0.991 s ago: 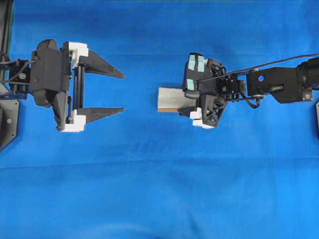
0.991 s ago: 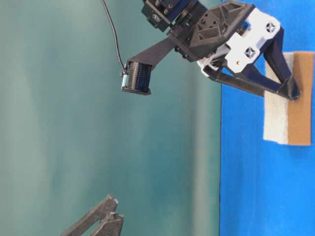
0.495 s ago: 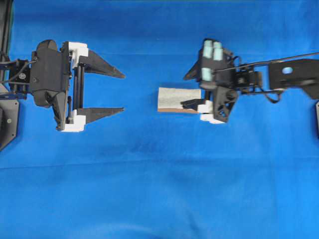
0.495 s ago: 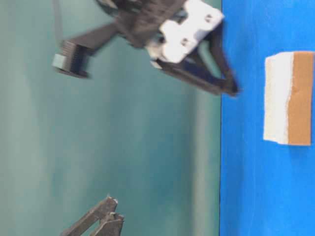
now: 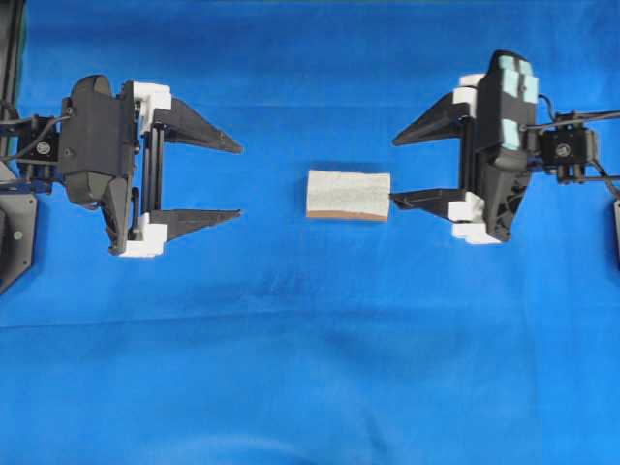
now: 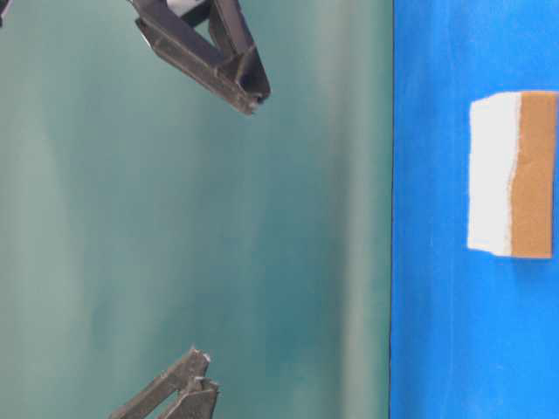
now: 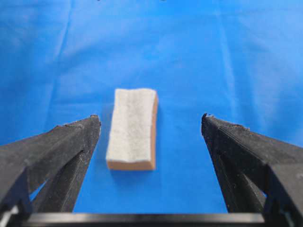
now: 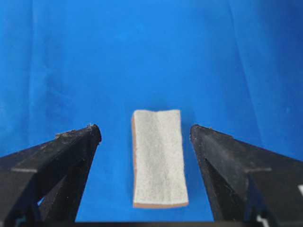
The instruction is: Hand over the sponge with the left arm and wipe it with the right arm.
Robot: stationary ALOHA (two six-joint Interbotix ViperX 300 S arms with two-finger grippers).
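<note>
Lying flat on the blue tabletop (image 5: 310, 339), the sponge (image 5: 349, 194) is resting between the two arms with its pale grey-white scouring face up and its thin orange-brown foam layer showing along the lower edge in the overhead view. Nothing is holding it. The left gripper (image 5: 240, 179) is hanging well apart from the sponge on the left side, its long black fingers (image 5: 199, 128) spread wide and pointing toward it. The right gripper (image 5: 392, 170) is facing the sponge from the opposite side, jaws likewise standing wide, with the tip of its lower finger appearing just beside the sponge's right end from overhead. In the table-level view that gripper's fingertips are hanging clear above the cloth. Both wrist cameras are showing the sponge lengthwise, centred ahead between their spread fingers, untouched.
</note>
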